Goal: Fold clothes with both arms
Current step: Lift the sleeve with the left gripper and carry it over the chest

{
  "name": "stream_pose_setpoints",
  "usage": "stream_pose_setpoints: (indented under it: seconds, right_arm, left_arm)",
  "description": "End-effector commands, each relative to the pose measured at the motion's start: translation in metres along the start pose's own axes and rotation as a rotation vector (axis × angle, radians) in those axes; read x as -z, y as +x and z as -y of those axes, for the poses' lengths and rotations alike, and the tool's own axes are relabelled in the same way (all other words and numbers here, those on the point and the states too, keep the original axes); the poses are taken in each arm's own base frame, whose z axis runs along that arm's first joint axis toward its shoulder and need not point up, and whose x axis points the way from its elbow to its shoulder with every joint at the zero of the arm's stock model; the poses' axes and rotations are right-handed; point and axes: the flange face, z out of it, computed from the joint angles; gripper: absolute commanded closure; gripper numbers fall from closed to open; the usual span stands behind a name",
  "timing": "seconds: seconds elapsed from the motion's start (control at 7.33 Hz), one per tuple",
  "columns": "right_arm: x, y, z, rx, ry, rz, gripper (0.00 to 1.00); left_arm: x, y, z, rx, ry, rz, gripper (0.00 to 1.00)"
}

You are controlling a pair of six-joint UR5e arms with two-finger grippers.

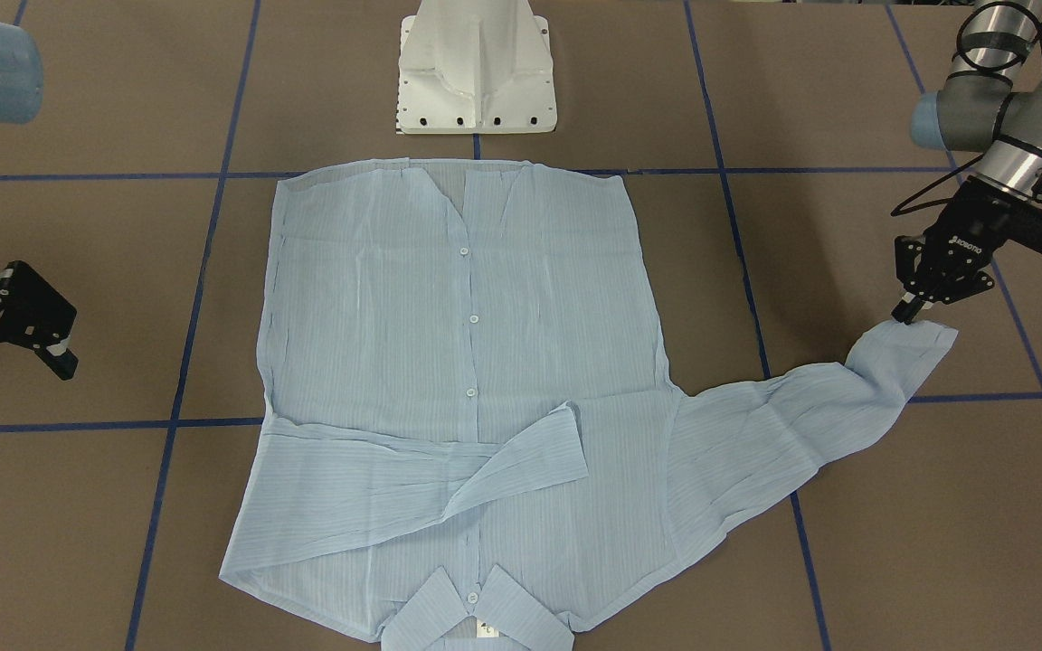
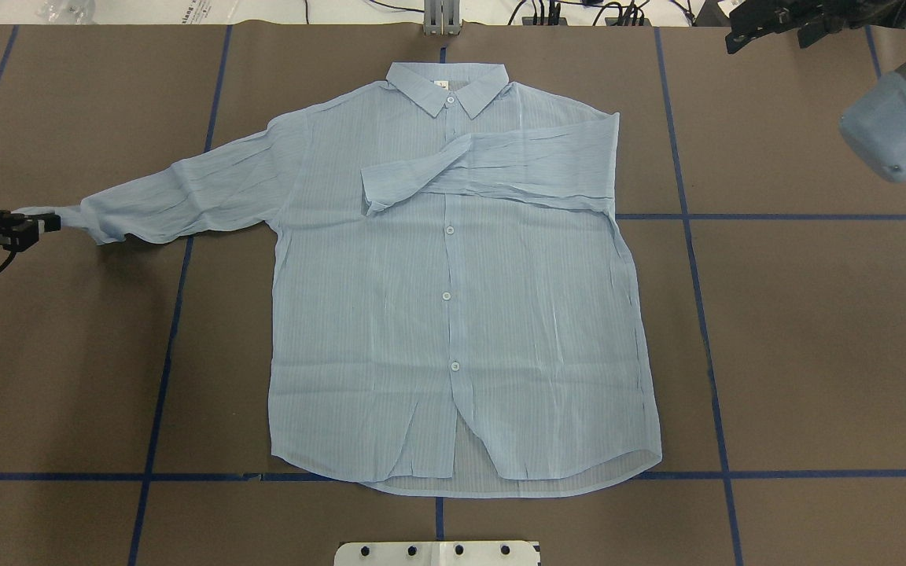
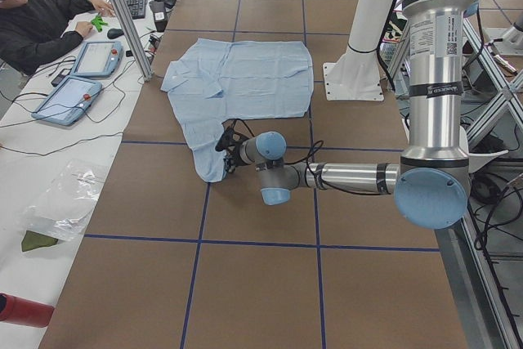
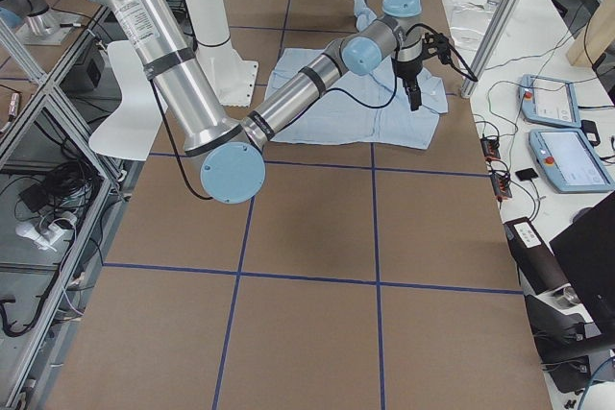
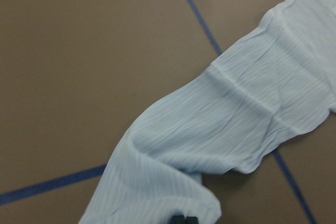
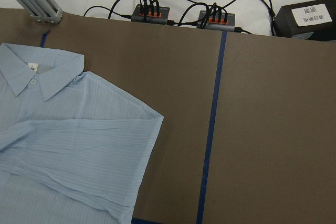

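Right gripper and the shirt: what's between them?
Just bare table and one blue tape line between right gripper and shirt, seen front-facing.

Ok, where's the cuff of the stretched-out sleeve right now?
In the overhead view the cuff is at the far left of the table, well out from the shirt's body, with the left pincer closed on its tip.

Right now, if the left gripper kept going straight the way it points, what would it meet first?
The cuff of the outstretched sleeve: the left gripper seems pinched on its edge, with the table some way beneath.
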Motion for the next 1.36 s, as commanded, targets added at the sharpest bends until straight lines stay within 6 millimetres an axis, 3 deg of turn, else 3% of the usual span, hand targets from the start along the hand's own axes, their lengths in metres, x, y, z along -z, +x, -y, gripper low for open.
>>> stream_pose_setpoints:
  seconds: [0.0, 0.14, 0.27, 0.41, 0.55, 0.68, 0.82, 0.95, 1.09, 1.23]
  right_arm:
    - [0.0, 0.0, -0.001, -0.007, -0.001, 0.001, 0.0]
    - [0.002, -0.002, -0.002, -0.012, 0.002, 0.005, 0.0]
    - [0.003, 0.0, -0.005, -0.013, 0.002, 0.005, 0.0]
    - [0.003, 0.0, -0.008, -0.014, 0.001, 0.005, 0.0]
    - [0.004, -0.002, -0.009, -0.021, 0.003, 0.008, 0.0]
    - [0.004, -0.003, -0.009, -0.023, 0.003, 0.01, 0.0]
    - [0.003, -0.003, -0.01, -0.023, 0.002, 0.008, 0.0]
    - [0.003, -0.002, -0.011, -0.024, 0.0, 0.009, 0.0]
    - [0.002, -0.001, -0.012, -0.026, -0.002, 0.006, 0.0]
    - [0.004, -0.003, -0.012, -0.025, 0.001, 0.009, 0.0]
  left_arm:
    - [-0.026, 0.074, 0.071, 0.196, 0.05, -0.132, 1.0]
    - [-0.045, 0.115, 0.109, 0.272, 0.018, -0.172, 1.0]
    - [-0.07, 0.168, 0.162, 0.32, 0.007, -0.17, 1.0]
    - [-0.096, 0.235, 0.194, 0.334, -0.038, -0.165, 1.0]
    - [-0.12, 0.296, 0.213, 0.366, -0.078, -0.164, 1.0]
    - [-0.143, 0.347, 0.234, 0.405, -0.087, -0.163, 1.0]
    - [-0.175, 0.388, 0.239, 0.426, -0.063, -0.14, 1.0]
    - [-0.194, 0.414, 0.222, 0.419, -0.062, -0.135, 1.0]
    - [-0.199, 0.441, 0.208, 0.405, -0.073, -0.154, 1.0]
    - [-0.214, 0.486, 0.178, 0.392, -0.059, -0.158, 1.0]
